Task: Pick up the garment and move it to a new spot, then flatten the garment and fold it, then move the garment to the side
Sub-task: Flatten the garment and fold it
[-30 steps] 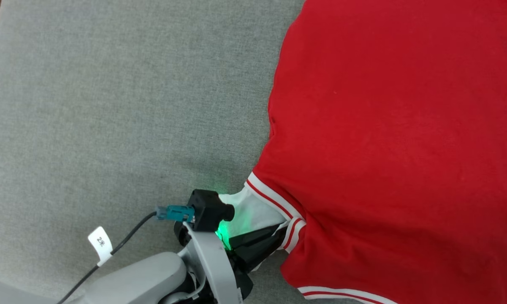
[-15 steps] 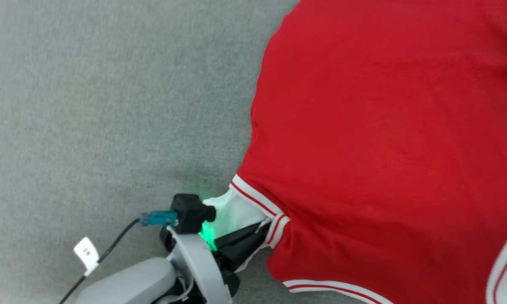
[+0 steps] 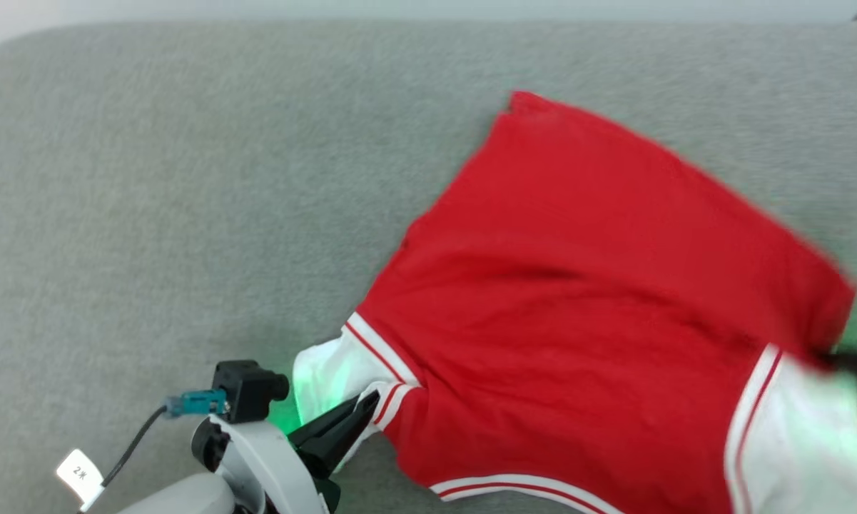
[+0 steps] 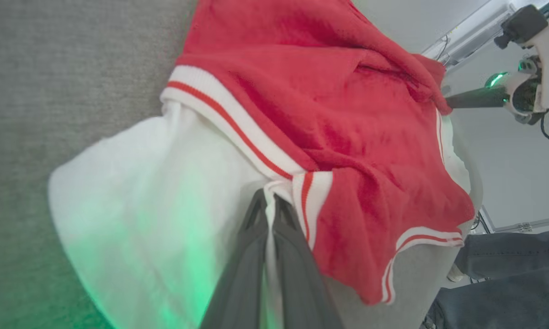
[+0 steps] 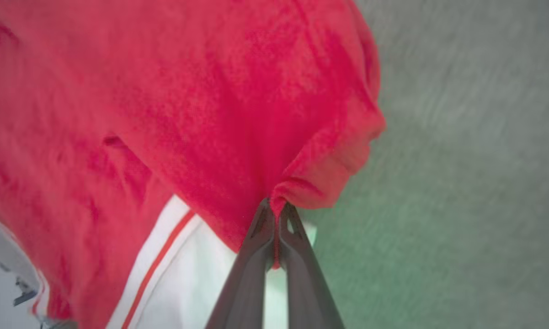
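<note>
The garment (image 3: pixel 578 300), a red shirt with white sleeves and red-and-white stripe trim, is spread over the grey padded surface (image 3: pixel 185 178), back side up. My left gripper (image 3: pixel 360 414) is shut on the seam where the white sleeve meets the striped trim, seen close in the left wrist view as my left gripper (image 4: pixel 270 201) pinching the white fabric. My right gripper (image 5: pixel 275 205) is shut on a bunched fold of the garment (image 5: pixel 187 105) at its red edge. In the left wrist view my right gripper (image 4: pixel 448 98) holds the garment's far side, lifted off the surface.
The grey padded surface stretches wide to the left and behind the garment, with its back edge near the head view's top. A person's dark trouser legs (image 4: pixel 507 274) stand beside the surface in the left wrist view.
The head camera has tilted up and back, so the surface's far edge now shows. The right gripper has shut on the garment's red edge, and the fabric has bunched toward me.
</note>
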Tool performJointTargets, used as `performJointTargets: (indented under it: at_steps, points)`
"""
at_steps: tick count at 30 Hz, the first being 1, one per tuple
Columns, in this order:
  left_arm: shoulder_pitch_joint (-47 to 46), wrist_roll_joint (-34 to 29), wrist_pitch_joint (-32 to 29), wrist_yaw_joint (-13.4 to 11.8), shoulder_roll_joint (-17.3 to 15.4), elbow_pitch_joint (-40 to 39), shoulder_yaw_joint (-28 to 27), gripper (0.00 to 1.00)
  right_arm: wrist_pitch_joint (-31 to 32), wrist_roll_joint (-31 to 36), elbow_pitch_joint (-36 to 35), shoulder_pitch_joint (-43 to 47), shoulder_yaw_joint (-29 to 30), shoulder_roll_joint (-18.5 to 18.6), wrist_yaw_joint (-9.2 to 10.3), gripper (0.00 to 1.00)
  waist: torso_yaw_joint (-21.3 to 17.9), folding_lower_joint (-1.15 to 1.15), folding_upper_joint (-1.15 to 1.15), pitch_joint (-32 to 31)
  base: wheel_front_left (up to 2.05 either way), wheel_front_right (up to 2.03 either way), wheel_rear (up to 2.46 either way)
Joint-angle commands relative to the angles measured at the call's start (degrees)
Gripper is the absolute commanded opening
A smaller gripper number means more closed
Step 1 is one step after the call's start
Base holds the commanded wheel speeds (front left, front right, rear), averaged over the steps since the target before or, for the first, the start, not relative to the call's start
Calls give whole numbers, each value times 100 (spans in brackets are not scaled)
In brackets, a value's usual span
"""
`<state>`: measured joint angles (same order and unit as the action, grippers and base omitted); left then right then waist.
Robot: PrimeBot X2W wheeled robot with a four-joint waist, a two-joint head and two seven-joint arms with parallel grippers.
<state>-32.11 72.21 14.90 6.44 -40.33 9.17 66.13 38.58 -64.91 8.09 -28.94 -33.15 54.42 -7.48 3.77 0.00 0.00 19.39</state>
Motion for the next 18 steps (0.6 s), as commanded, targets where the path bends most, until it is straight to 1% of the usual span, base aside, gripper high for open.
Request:
performJointTargets:
  at_steps: [1,4,8,10,13,14,15,18]
  points:
    - [101,25,26,-47,-34,-33,-42,0,-13,-127,-169,385,54,2,-2,0,-307,0,0,-294,0,0,0]
    - [177,-14,30,-81,-89,-94,-113,0,-60,-157,-614,1228,145,44,-2,0,-376,0,0,-318,0,0,0]
    - [246,-36,28,-113,-166,-177,-186,0,-24,-4,-1032,2162,210,-138,-2,0,-452,0,0,-338,0,0,0]
    - [278,-44,28,-122,-191,-210,-210,0,-12,163,-1141,2445,280,-271,-1,0,-478,0,0,-343,0,0,0]
    - [319,-48,29,-147,-234,-241,-222,0,-52,484,-1213,2625,464,-529,-1,0,-529,0,0,-348,0,0,0]
    - [316,-47,29,-154,-244,-255,-225,0,-70,585,-1248,2638,553,-581,-2,45,-542,0,0,-350,0,0,0]
    - [316,-45,29,-149,-256,-267,-228,0,-58,679,-1294,2660,644,-596,-1,100,-552,0,0,-355,0,0,0]
    - [348,-48,29,-166,-276,-293,-223,0,10,755,-1510,2758,1027,-538,-1,100,-562,0,0,-375,0,0,0]
